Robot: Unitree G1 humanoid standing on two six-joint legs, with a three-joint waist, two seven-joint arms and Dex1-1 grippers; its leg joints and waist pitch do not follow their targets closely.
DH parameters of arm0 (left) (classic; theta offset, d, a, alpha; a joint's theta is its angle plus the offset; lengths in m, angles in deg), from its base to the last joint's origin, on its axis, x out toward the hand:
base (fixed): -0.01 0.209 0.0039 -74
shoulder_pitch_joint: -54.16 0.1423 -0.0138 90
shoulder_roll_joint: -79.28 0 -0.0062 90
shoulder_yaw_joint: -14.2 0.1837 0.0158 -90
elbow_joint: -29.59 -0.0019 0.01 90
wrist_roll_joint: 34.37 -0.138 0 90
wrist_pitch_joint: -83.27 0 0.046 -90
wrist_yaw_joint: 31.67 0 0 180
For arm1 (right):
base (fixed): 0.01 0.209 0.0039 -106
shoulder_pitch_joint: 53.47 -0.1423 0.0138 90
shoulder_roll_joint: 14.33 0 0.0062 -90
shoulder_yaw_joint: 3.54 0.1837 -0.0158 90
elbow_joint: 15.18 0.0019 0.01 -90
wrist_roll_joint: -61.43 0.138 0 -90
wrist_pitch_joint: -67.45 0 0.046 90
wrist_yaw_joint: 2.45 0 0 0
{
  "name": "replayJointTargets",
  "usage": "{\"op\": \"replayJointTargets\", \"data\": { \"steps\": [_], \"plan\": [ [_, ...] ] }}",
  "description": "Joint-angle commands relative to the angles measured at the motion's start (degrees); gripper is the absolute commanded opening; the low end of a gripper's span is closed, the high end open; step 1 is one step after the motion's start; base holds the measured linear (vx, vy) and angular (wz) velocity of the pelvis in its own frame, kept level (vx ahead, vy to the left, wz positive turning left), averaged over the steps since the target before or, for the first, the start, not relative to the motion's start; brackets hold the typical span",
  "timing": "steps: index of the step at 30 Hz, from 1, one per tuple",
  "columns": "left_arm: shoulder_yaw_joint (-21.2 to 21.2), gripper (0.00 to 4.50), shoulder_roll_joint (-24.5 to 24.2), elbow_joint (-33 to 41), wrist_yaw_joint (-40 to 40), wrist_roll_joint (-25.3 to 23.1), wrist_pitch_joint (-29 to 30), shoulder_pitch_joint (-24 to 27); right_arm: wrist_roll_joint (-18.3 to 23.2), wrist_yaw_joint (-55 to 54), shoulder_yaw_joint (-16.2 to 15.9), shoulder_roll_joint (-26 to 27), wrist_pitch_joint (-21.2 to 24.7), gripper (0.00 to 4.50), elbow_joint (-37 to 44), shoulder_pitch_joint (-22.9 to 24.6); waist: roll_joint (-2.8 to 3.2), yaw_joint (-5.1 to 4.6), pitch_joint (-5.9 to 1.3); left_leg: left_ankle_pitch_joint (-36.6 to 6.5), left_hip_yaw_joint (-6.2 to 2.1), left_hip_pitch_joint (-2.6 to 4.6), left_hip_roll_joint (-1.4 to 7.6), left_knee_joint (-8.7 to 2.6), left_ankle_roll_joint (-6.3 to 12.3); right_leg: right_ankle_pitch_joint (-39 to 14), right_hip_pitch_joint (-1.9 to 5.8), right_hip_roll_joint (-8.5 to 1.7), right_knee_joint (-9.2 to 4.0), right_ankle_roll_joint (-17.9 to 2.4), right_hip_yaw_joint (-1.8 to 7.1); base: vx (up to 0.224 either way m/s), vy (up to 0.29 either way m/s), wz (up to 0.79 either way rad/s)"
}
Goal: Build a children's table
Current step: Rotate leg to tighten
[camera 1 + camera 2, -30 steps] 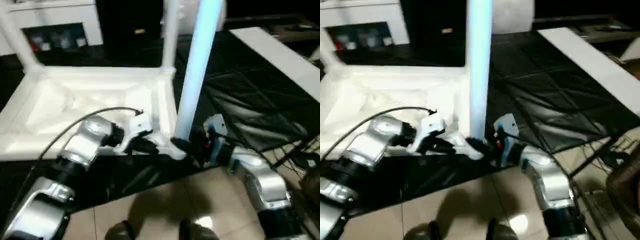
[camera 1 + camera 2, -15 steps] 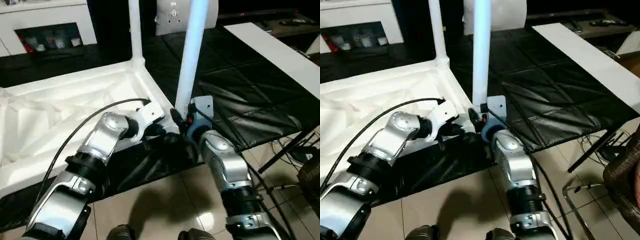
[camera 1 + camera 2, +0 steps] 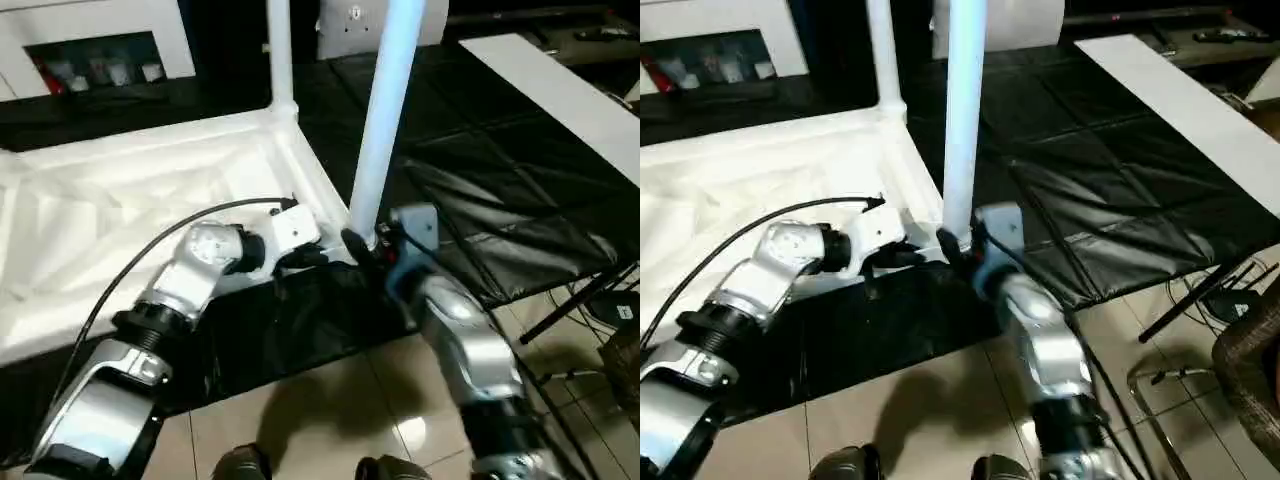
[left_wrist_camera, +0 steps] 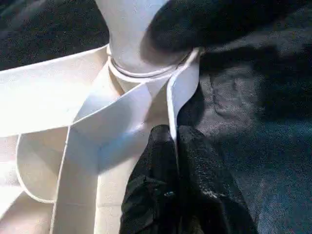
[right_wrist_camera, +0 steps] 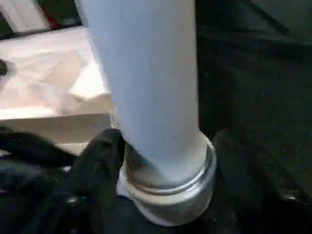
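Left wrist view: left jaws (image 4: 174,146) pinch the inverted white ribbed plastic tabletop's (image 3: 120,200) rim; right jaws (image 5: 161,161) straddle the white tapered tube leg (image 3: 385,110) at its socket. Releasing early may let it lean or pop out.

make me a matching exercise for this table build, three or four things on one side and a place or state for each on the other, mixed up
Things:
1. left claw
2. right claw
3. near leg
4. far leg

States:
A. upright in the far corner socket
B. shut on the tabletop's rim
C. fingers either side of a leg's base
D. upright in the near corner socket

Pairs: 1-B, 2-C, 3-D, 4-A
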Motion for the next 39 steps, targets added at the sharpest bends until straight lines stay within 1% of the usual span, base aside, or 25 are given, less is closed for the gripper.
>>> {"op": "replayJointTargets", "data": {
  "steps": [1,3,4,5,7,8,11,15,16,17,18,19,20,21,22,23,25,26,27,29,30,31,32,34,39],
  "plan": [
    [-1.9,0.0,0.54,0.35,-0.34,2.42,-2.95,-0.69,1.43,2.66,1.17,-1.56,0.48,3.6,4.07,1.3,-0.44,0.21,-5.62,-2.04,-0.06,0.88,2.76,-2.63,6.05,6.16,4.01,-4.3,-3.07,-13.97,3.01,0.0,0.0,0.0],
    [-2.65,0.0,0.66,0.01,-0.47,3.16,-4.33,-0.37,1.96,5.51,1.19,-4.07,-0.88,3.64,7.84,3.56,-0.72,0.41,-5.52,-2.77,0.04,0.78,2.67,-2.52,5.84,5.09,4.12,-4.24,-3.28,-13.51,3.12,0.0,0.0,0.0],
    [-3.1,0.0,0.75,-0.19,-0.51,3.63,-4.6,-0.18,2.21,6.26,1.0,-4.96,-1.51,3.72,9.14,4.35,-0.46,0.53,-5.8,-2.62,0.0,0.77,2.68,-2.43,5.72,5.3,4.27,-4.3,-3.14,-13.44,3.15,0.0,0.0,0.0],
    [-3.1,0.28,0.75,-0.19,-0.51,3.63,-4.6,-0.18,2.21,6.26,1.0,-4.96,-1.51,3.77,9.14,4.35,-0.68,0.46,-5.8,-2.28,0.03,0.69,2.6,-2.39,5.78,5.62,4.17,-4.27,-3.14,-13.41,3.13,0.0,0.0,0.0],
    [-4.62,0.55,0.54,1.24,0.28,5.72,-3.84,1.12,1.91,7.93,0.34,-7.12,-5.37,4.0,12.02,6.75,-0.78,0.52,-5.99,-2.38,0.13,0.58,2.49,-2.24,5.58,5.04,4.26,-4.32,-3.13,-13.49,3.1,0.0,0.0,0.0],
    [-5.07,0.56,0.14,2.51,0.58,6.34,-3.46,1.89,1.83,8.66,0.04,-7.63,-7.08,4.06,12.71,7.6,-0.48,0.68,-6.15,-2.45,0.11,0.52,2.49,-2.1,5.62,5.31,4.3,-4.45,-3.01,-13.97,3.06,0.0,0.0,0.0],
    [-6.9,0.7,-0.98,7.59,1.78,8.96,-0.93,4.71,1.88,10.29,-0.83,-8.29,-9.99,4.24,14.15,9.2,-0.23,0.71,-6.2,-2.9,0.06,0.64,2.83,-2.09,5.76,5.36,3.96,-4.2,-2.85,-15.0,2.95,0.0,0.0,0.0],
    [-9.53,1.01,-2.86,14.71,0.72,10.49,4.22,8.47,3.01,11.78,-2.14,-8.09,-8.82,4.49,15.58,9.24,-0.07,0.42,-5.98,-6.02,0.02,0.89,2.96,-2.33,5.15,1.07,3.67,-3.99,-3.22,-14.92,2.91,0.0,0.0,0.0],
    [-9.72,1.17,-3.05,15.29,0.58,10.51,4.69,8.79,2.96,11.83,-2.3,-8.12,-8.71,4.5,15.62,9.18,0.2,0.46,-6.0,-6.83,-0.01,1.04,3.06,-2.38,4.58,0.03,3.61,-3.99,-3.21,-14.86,2.88,0.0,0.0,0.0],
    [-11.36,1.17,-4.43,19.78,-1.37,10.22,9.32,11.68,3.3,12.07,-3.31,-7.83,-7.67,4.5,15.49,8.56,0.98,0.55,-5.94,-8.25,-0.15,1.1,2.99,-2.46,3.72,-1.95,3.47,-3.91,-3.39,-14.44,2.86,0.0,0.0,0.0],
    [-12.27,1.37,-5.09,22.25,-2.36,10.12,11.99,13.32,3.35,12.06,-3.8,-7.63,-7.17,4.5,15.34,8.1,0.39,0.07,-6.16,-8.12,-0.3,0.89,3.29,-2.56,3.0,-0.27,3.83,-3.93,-2.99,-14.46,2.84,0.0,0.0,0.0],
    [-12.51,1.37,-5.28,23.03,-2.65,10.17,12.73,13.85,3.3,11.98,-3.92,-7.54,-7.11,4.5,15.24,7.93,0.41,-0.01,-6.02,-7.98,-0.28,0.8,3.11,-2.68,3.18,-0.68,3.73,-3.73,-3.22,-14.19,2.8,0.0,0.0,0.0],
    [-14.88,1.42,-6.59,30.09,-4.98,10.96,19.42,18.79,3.59,11.28,-4.6,-6.33,-6.16,4.5,14.49,6.41,0.97,-0.01,-6.1,-10.08,-0.21,1.22,3.19,-2.62,2.4,-2.56,3.38,-3.8,-3.17,-14.28,2.82,0.0,0.0,0.0],
    [-15.69,1.47,-6.96,32.93,-5.75,11.65,21.89,20.71,3.9,10.99,-4.72,-5.83,-5.95,4.5,14.21,5.92,0.69,-0.43,-5.9,-11.25,-0.33,0.69,3.11,-2.96,1.81,-5.27,3.72,-3.78,-3.44,-13.71,2.66,0.0,0.0,0.0],
    [-16.81,1.54,-7.36,36.77,-6.29,12.38,24.68,23.5,4.3,10.48,-4.82,-5.07,-4.95,4.5,13.73,4.92,0.83,-0.26,-5.8,-12.55,-0.1,1.15,2.97,-2.85,1.67,-7.81,3.11,-3.64,-3.93,-13.25,2.76,0.0,0.0,0.0],
    [-18.21,1.63,-7.65,41.09,-6.96,13.37,27.99,26.57,4.59,9.97,-5.0,-4.31,-3.79,4.5,13.13,3.68,0.93,-0.2,-5.72,-14.51,-0.17,1.35,3.02,-2.88,0.92,-11.19,2.98,-3.72,-4.04,-12.94,2.86,0.0,0.0,0.0],
    [-20.13,1.81,-8.03,46.59,-7.68,14.48,32.06,30.46,5.33,9.82,-5.53,-3.43,-1.5,4.5,12.51,2.04,1.15,-0.17,-5.55,-15.98,-0.22,1.36,3.19,-3.13,0.13,-13.72,2.61,-3.56,-4.38,-12.23,2.91,0.0,0.0,0.0],
    [-21.6,1.87,-8.43,50.85,-8.09,15.34,35.28,33.39,5.98,10.06,-6.24,-2.93,0.5,4.5,12.03,0.78,1.35,-0.05,-5.75,-17.17,-0.16,1.81,3.13,-2.95,-0.66,-14.45,2.38,-3.45,-4.24,-11.88,2.98,0.0,0.0,0.0],
    [-22.6,1.96,-8.59,53.83,-8.27,15.64,37.59,35.65,6.09,10.82,-7.28,-2.42,1.42,4.5,10.98,-0.55,1.27,-0.08,-5.53,-17.58,-0.25,1.48,3.14,-3.25,-0.83,-14.51,2.35,-3.29,-4.31,-11.67,2.92,0.0,0.0,0.0],
    [-23.19,2.06,-8.64,56.87,-8.66,16.22,40.76,37.97,6.16,11.17,-8.18,-1.63,3.19,4.5,9.04,-2.32,1.52,0.32,-5.35,-20.09,-0.07,2.15,3.04,-3.23,-1.49,-16.62,1.61,-3.09,-4.87,-10.48,3.06,0.0,0.0,0.0],
    [-23.09,2.24,-8.39,60.05,-9.35,16.41,44.21,41.18,4.36,10.13,-9.29,-0.33,5.41,4.5,4.15,-5.81,1.52,-0.01,-5.33,-20.47,-0.41,1.6,2.98,-3.48,-2.18,-16.21,2.09,-3.16,-4.5,-10.75,2.95,0.0,0.0,0.0],
    [-22.97,2.24,-8.22,60.52,-9.8,16.21,44.9,41.6,3.86,9.76,-9.33,-0.11,5.39,4.5,3.14,-6.49,1.55,-0.12,-5.25,-21.12,-0.53,1.32,2.92,-3.64,-2.5,-17.11,2.23,-3.17,-4.45,-10.58,2.82,0.0,0.0,0.0],
    [-22.58,2.3,-7.71,61.8,-11.21,15.56,46.91,42.73,2.33,8.64,-9.37,0.49,5.09,4.5,0.2,-8.44,1.61,0.03,-5.27,-22.82,-0.41,1.81,2.92,-3.48,-3.08,-19.12,1.65,-3.23,-4.77,-9.7,2.96,0.0,0.0,0.0],
    [-22.67,2.3,-5.41,62.9,-15.47,14.43,50.15,43.3,1.78,5.19,-7.31,1.96,4.75,4.5,-4.54,-11.61,1.8,-0.01,-5.28,-23.32,-0.35,2.0,2.86,-3.43,-3.63,-19.02,1.44,-3.22,-4.88,-9.44,3.15,0.0,0.0,0.0],
    [-21.31,2.3,-2.46,61.8,-22.93,10.86,53.95,43.42,-0.05,-3.47,-2.15,0.18,1.66,4.5,-13.88,-18.2,1.59,0.13,-5.74,-21.6,-0.37,1.92,2.68,-3.27,-4.09,-15.38,1.88,-2.95,-4.7,-8.1,2.91,0.0,0.0,0.0]
  ]
}}
